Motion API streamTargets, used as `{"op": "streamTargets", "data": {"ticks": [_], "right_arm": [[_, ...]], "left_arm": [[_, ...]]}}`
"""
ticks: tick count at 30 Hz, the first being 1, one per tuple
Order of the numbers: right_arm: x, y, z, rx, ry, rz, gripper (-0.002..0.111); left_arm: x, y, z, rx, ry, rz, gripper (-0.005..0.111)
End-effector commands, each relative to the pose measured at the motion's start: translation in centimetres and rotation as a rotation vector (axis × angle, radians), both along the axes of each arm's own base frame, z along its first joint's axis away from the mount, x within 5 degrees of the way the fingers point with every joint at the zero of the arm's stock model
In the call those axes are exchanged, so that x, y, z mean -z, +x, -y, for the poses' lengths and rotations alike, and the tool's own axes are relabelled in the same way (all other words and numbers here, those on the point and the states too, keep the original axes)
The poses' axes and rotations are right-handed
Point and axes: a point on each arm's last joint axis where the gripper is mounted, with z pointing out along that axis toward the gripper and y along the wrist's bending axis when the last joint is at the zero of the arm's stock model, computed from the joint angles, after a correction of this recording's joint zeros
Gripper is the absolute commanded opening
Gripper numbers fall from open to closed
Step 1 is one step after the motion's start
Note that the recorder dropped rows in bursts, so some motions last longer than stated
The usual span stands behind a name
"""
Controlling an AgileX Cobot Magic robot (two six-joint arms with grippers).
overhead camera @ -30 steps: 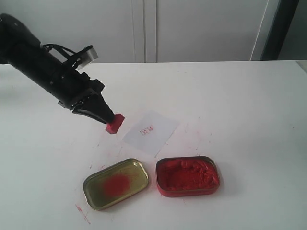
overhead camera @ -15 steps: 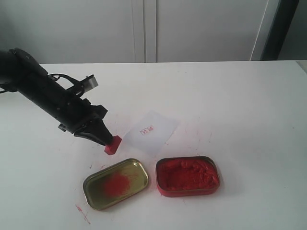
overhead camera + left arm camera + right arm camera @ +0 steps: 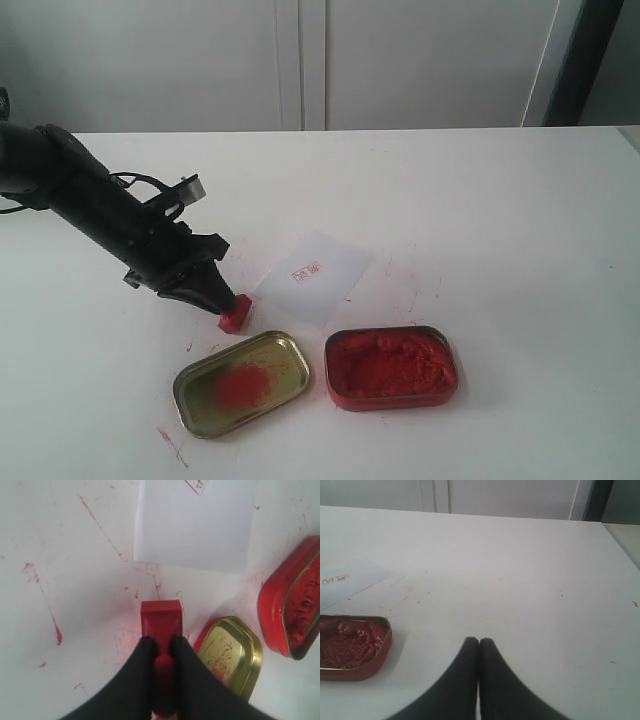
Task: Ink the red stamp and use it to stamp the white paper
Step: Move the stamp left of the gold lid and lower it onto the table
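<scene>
On the white tabletop [image 3: 500, 200] the left gripper [image 3: 226, 300] has come lower than half a second ago; a second ago it hung well above the surface. Just beyond its fingertips lies the white paper [image 3: 318, 275] with a small red imprint, unmoved. Beside the gripper a gold-coloured lid [image 3: 241, 383] holds a red smear, and further off the red tin [image 3: 390, 368] is full of red paste. The red stamp [image 3: 235, 317], pinched between the left fingers, now appears to rest on the tabletop, just short of the paper. The right gripper [image 3: 479, 642], fingers pressed together on nothing, hovers well away from the red tin
</scene>
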Motion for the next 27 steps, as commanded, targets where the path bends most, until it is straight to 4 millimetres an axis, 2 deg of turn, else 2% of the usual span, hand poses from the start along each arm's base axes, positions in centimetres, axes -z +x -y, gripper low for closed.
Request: {"op": "streamTargets", "data": {"ticks": [1, 3, 6, 13, 23, 27], "right_arm": [[0.0, 0.02, 0.02, 0.004, 0.001, 0.016, 0.0], [0.0, 0.02, 0.02, 0.004, 0.001, 0.016, 0.0], [0.0, 0.02, 0.02, 0.004, 0.001, 0.016, 0.0], [0.0, 0.02, 0.02, 0.004, 0.001, 0.016, 0.0], [0.0, 0.02, 0.02, 0.004, 0.001, 0.016, 0.0], [0.0, 0.02, 0.02, 0.004, 0.001, 0.016, 0.0]], "left_arm": [[0.12, -0.14, 0.02, -0.015, -0.01, -0.028, 0.0], [0.13, -0.13, 0.0, -0.031, -0.007, -0.04, 0.0], [0.24, -0.15, -0.13, -0.035, 0.012, -0.045, 0.011], [-0.02, -0.14, -0.19, -0.034, 0.015, -0.033, 0.051], [0.0, -0.15, -0.21, -0.042, 0.02, -0.041, 0.054], [0.2, -0.19, -0.66, -0.055, 0.081, -0.05, 0.062]]}}
